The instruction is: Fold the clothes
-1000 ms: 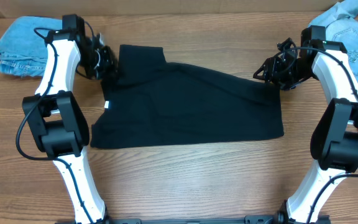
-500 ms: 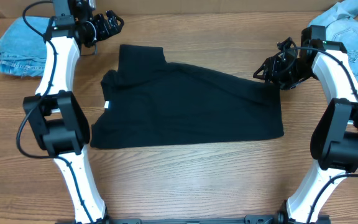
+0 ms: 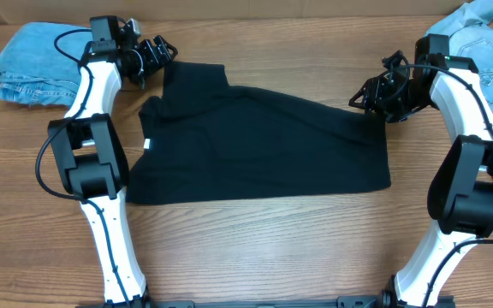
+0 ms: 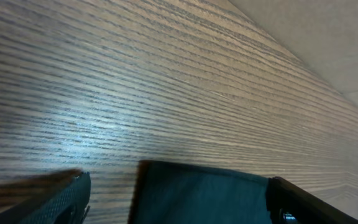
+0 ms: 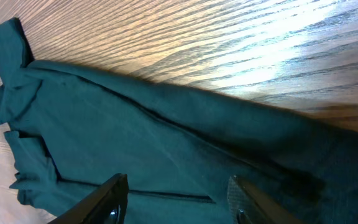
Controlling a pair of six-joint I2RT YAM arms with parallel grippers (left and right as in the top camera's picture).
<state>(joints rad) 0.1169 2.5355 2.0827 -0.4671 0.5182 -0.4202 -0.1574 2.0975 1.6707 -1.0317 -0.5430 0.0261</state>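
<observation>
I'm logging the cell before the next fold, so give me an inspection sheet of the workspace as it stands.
Surface: wood-grain table, no spills seen.
Job's things: black T-shirt laid flat mid-table, white tag at its left edge; folded denim far left; garment heap, denim and blue, far right.
Clutter: nothing seen.
Grippers: left gripper open at the shirt's upper-left corner; right gripper open over its upper-right edge, contact unclear.
Cables: black cable along each arm.
Surroundings: pale board behind the table.
</observation>
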